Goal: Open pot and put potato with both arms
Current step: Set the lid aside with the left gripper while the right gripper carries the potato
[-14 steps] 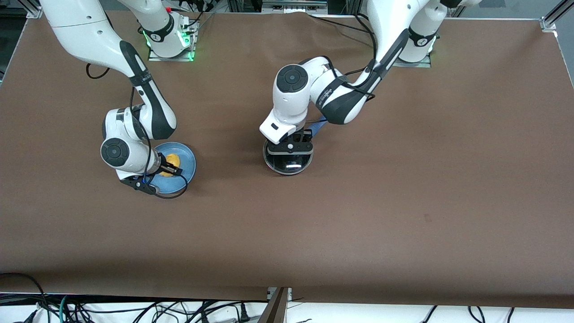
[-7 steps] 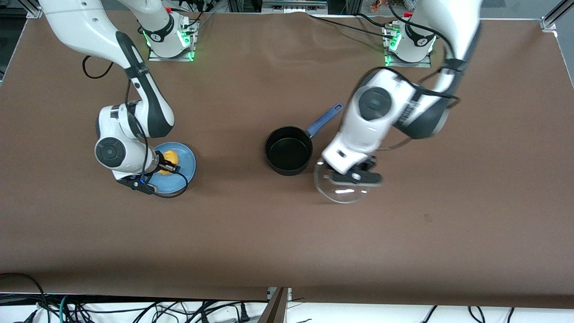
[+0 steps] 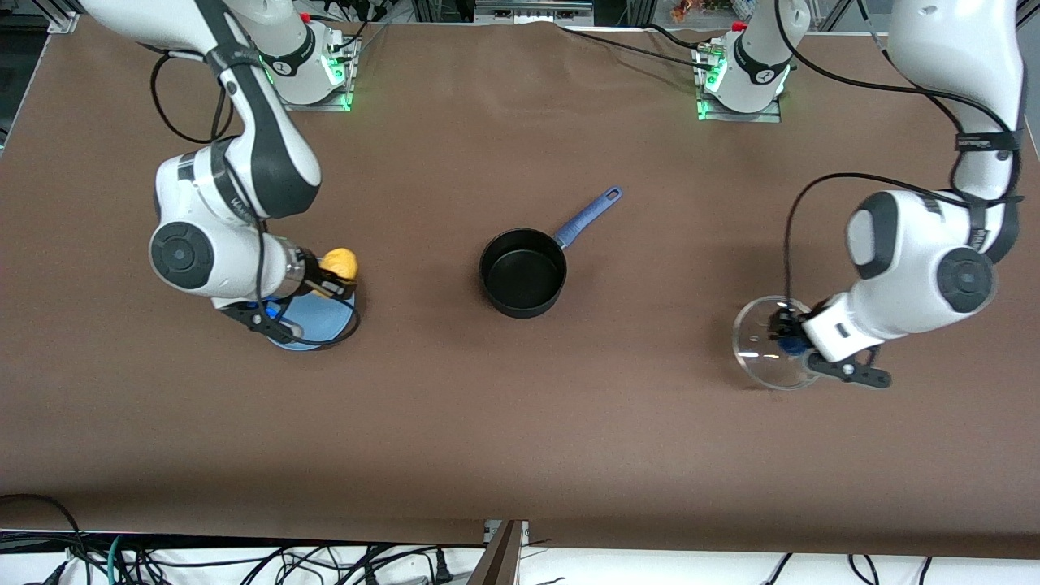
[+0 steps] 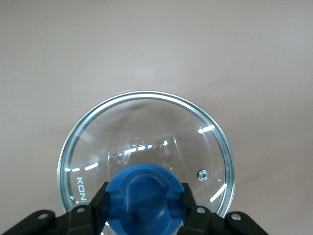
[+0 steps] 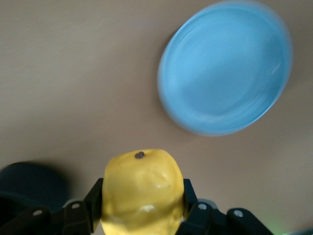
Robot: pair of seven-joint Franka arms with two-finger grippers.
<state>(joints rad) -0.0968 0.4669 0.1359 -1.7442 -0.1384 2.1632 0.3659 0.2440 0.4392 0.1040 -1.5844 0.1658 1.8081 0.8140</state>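
Observation:
The black pot (image 3: 522,280) with its blue handle (image 3: 587,214) stands open in the middle of the table. My left gripper (image 3: 786,335) is shut on the blue knob (image 4: 145,198) of the glass lid (image 3: 768,344) and holds it low over the table toward the left arm's end. The lid's rim (image 4: 146,95) shows in part in the left wrist view. My right gripper (image 3: 335,276) is shut on the yellow potato (image 3: 340,263) and holds it above the blue plate (image 3: 321,323). The potato (image 5: 142,191) fills the jaws in the right wrist view, with the plate (image 5: 225,68) below.
The arms' bases (image 3: 309,73) (image 3: 743,77) stand at the table's edge farthest from the front camera. Brown table surface lies between the plate, the pot and the lid. Cables hang along the table's front edge (image 3: 244,561).
My left gripper has lifted the lid off the pot and carried it toward the left arm's end of the table. My right gripper has raised the potato off the blue plate.

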